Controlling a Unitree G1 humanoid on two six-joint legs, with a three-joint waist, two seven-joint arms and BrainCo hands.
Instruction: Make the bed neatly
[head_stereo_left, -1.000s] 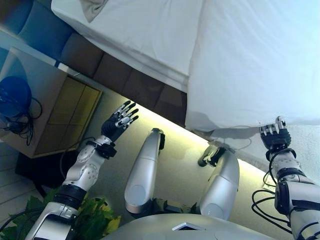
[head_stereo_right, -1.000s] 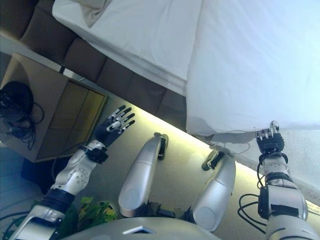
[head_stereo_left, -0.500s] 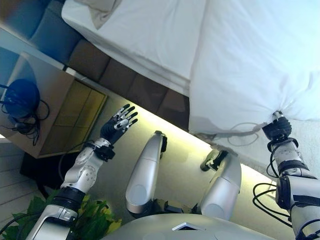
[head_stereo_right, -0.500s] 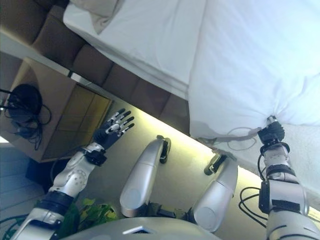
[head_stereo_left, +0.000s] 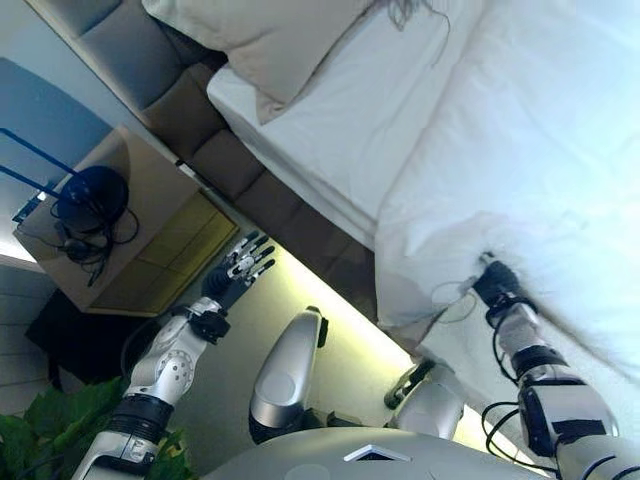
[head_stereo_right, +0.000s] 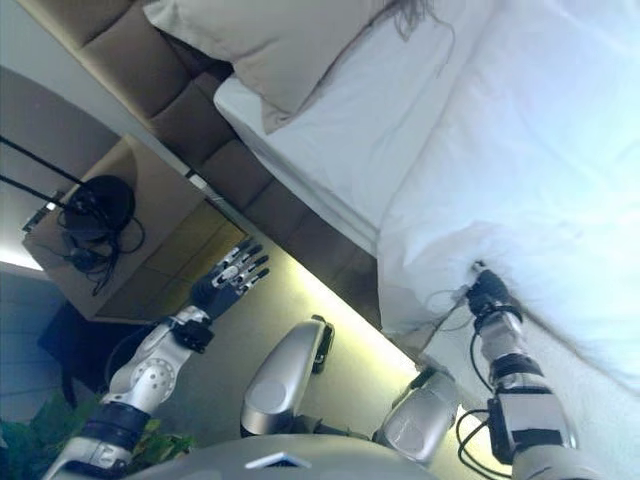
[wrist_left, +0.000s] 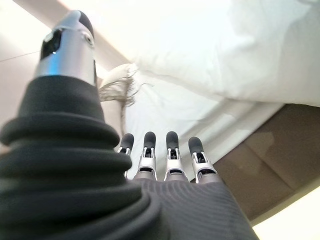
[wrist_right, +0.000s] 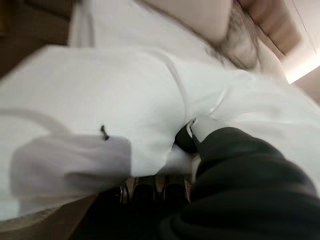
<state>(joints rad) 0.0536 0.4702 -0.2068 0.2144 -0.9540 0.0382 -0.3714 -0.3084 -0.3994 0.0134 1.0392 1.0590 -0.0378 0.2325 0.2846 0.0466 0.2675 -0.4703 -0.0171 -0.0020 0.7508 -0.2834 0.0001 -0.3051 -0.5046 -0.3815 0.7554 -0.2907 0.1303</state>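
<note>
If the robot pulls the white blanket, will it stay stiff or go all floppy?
Probably floppy: the blanket bunches and wrinkles where the right hand pinches it. It looks puffy, so likely light, and it should drag along the bed rather than slide stiffly.

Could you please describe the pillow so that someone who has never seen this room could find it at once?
Start at the bed with the white duvet, which the right hand grips at its edge. Follow the white sheet up to the padded brown headboard. The pillow lies there: beige, plump, next to a grey fringe.
</note>
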